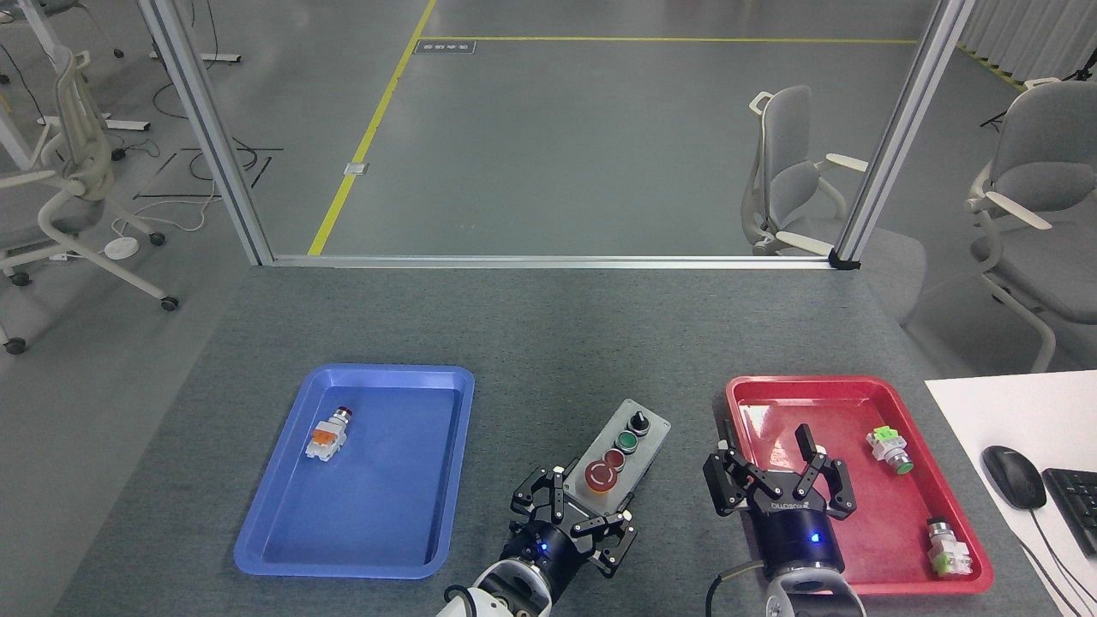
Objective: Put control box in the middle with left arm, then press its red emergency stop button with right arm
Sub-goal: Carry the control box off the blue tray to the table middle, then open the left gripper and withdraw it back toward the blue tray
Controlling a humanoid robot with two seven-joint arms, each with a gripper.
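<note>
The control box (624,447), light grey on a black base, lies slanted on the grey table between the two trays. Its red emergency stop button (600,476) sits at the near end, with a green button and a black knob further along. My left gripper (590,506) comes up from the bottom edge and is shut on the box's near end, fingers on either side. My right gripper (776,463) stands open and holds nothing, just right of the box over the left rim of the red tray (857,382).
The blue tray (377,548) on the left holds a small white-and-orange switch (326,436). One green-capped and one black-capped switch lie in the red tray. A white desk with a mouse (1013,476) and a keyboard is at the right edge.
</note>
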